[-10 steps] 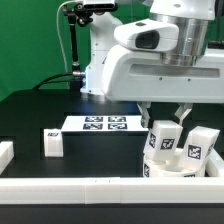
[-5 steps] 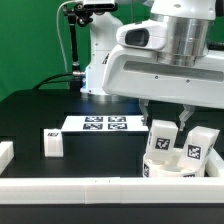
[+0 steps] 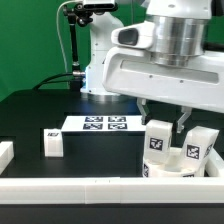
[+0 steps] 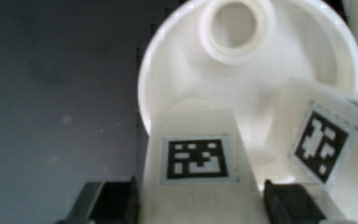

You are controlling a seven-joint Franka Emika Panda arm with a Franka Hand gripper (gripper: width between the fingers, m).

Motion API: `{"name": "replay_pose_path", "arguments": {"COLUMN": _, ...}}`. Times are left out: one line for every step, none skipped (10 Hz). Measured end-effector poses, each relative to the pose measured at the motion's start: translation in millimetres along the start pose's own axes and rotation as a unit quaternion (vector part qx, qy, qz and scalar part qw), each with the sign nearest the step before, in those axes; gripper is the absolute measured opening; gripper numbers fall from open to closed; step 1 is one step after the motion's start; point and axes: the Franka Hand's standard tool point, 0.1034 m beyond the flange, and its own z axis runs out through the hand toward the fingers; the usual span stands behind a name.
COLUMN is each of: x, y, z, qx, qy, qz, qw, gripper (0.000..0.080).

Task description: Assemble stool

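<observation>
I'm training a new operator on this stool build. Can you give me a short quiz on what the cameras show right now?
1. True or false: every leg in the exterior view is at the seat.
2. What sits between the fingers of the gripper? A) a screw B) a tagged leg C) nothing
3. Fill in: in the wrist view, the seat shows a round ___.

Key:
1. False. One leg sits alone on the table, to the exterior view's left of the marker board.
2. B.
3. Hole.
</observation>
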Motion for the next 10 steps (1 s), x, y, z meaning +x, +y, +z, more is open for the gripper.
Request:
{"name": "replay_pose_path", "arguments": {"x": 0.5, "y": 0.7, "z": 0.6, "qx": 0.013, "qy": 0.003, "qz": 0.056, "qw": 0.998, "gripper": 0.0338}}
{"name": "replay_pose_path", "arguments": {"x": 0.0, "y": -0.3, "z": 0.7, "qx": 0.023, "qy": 0.009, "qz": 0.101, "qw": 0.995, "gripper": 0.0338}}
{"name": "replay_pose_path", "arguments": {"x": -1.0, "y": -2.3, "z": 0.8, "qx": 0.032, "qy": 0.012, "qz": 0.145, "qw": 0.989, "gripper": 0.0338}}
{"name": "replay_pose_path", "arguments": {"x": -1.9, "y": -5.2, "z": 0.7, "qx": 0.042, "qy": 0.013, "qz": 0.191, "qw": 0.981, "gripper": 0.0338}}
{"name": "replay_pose_path", "arguments": {"x": -4.2, "y": -8.5, "z": 0.5, "qx": 0.044, "qy": 0.012, "qz": 0.228, "qw": 0.973, "gripper": 0.0338}}
{"name": "replay_pose_path", "arguments": {"x": -6.0, "y": -10.6, "z": 0.2, "qx": 0.044, "qy": 0.011, "qz": 0.254, "qw": 0.966, "gripper": 0.0338}}
{"name": "replay_pose_path", "arguments": {"x": -6.7, "y": -11.8, "z": 0.1, "qx": 0.047, "qy": 0.006, "qz": 0.297, "qw": 0.954, "gripper": 0.0338}}
{"name": "replay_pose_path", "arguments": {"x": -7.2, "y": -13.1, "z": 0.0, "qx": 0.051, "qy": -0.001, "qz": 0.339, "qw": 0.939, "gripper": 0.0338}}
{"name": "replay_pose_path", "arguments": {"x": -7.6, "y": -13.9, "z": -0.1, "qx": 0.054, "qy": -0.006, "qz": 0.367, "qw": 0.929, "gripper": 0.0338}}
{"name": "replay_pose_path", "arguments": {"x": -7.8, "y": -14.9, "z": 0.0, "qx": 0.058, "qy": -0.014, "qz": 0.414, "qw": 0.908, "gripper": 0.0338}}
